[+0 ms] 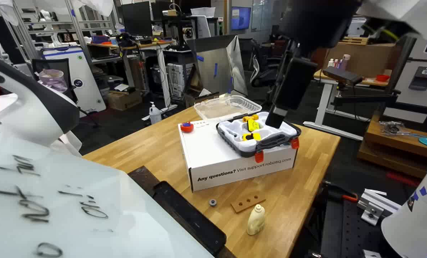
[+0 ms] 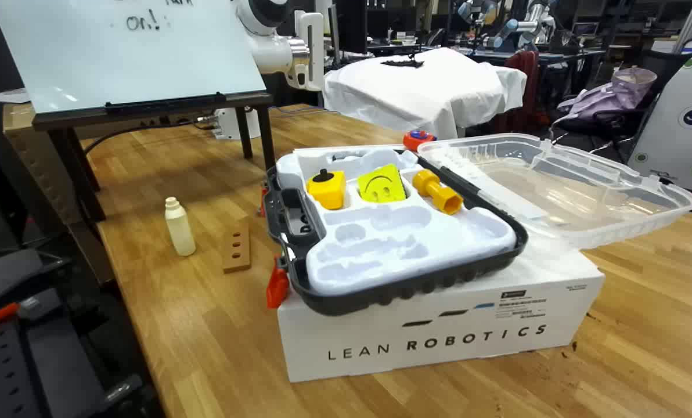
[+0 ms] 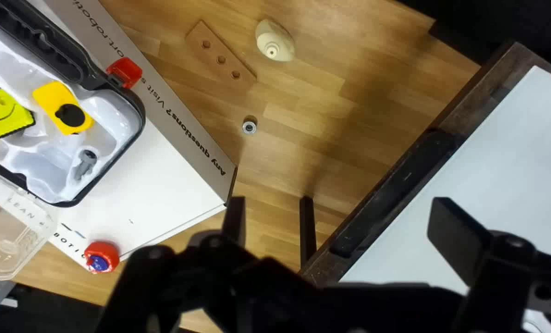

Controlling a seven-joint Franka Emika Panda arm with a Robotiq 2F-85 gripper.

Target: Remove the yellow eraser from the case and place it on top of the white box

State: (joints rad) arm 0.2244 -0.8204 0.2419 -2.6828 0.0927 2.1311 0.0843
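The bright yellow eraser with a smiley face [image 2: 381, 183] sits in a compartment of the open case. It also shows in the wrist view [image 3: 3, 113] and in an exterior view [image 1: 253, 125]. The case [image 2: 404, 299] has a black rim and a white moulded insert. It rests on top of the white box [image 2: 439, 348], which also shows in the wrist view [image 3: 164, 185]. My gripper [image 3: 339, 203] is open and empty, its fingers wide apart, high above the table beside the whiteboard. In an exterior view one finger [image 1: 279, 114] overlaps the case. The gripper is outside the remaining exterior view.
A yellow piece with a black knob [image 2: 327, 190] and an orange-yellow bolt [image 2: 437, 191] flank the eraser. The clear lid [image 2: 566, 232] lies folded back. A red tape measure [image 3: 101, 256] is on the box's corner. A cream bottle [image 1: 256, 220], wooden strip [image 1: 248, 203] and whiteboard [image 3: 502, 175] stand nearby.
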